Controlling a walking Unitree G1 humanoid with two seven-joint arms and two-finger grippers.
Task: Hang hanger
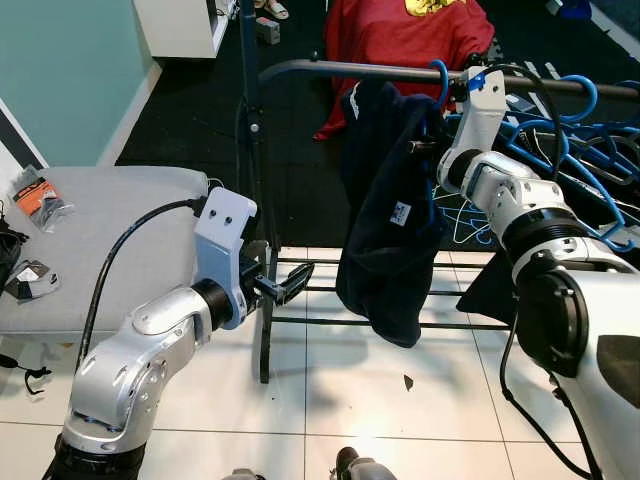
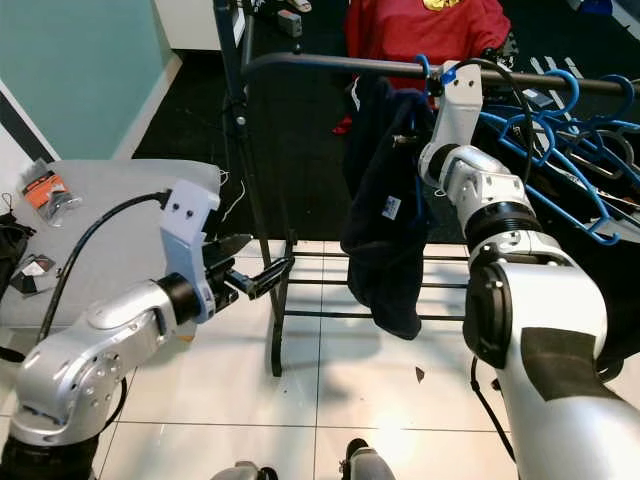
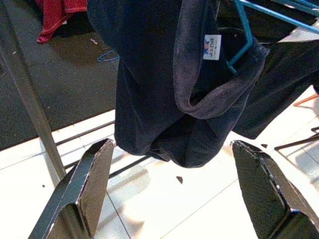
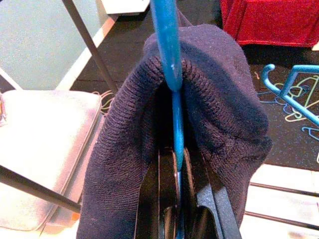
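Two pincers at work. Nearest, left gripper [image 1: 290,285] wide open, empty, low beside grey metal rack upright [image 1: 255,190]. Farther, right gripper [image 1: 432,143] clamped on thin blue plastic hanger [image 4: 172,84] carrying dark navy knitted garment [image 1: 385,220], hook [image 1: 440,80] at grey horizontal rail [image 1: 330,68]. Best lower gently until hook sits fully over rail, then release slowly.
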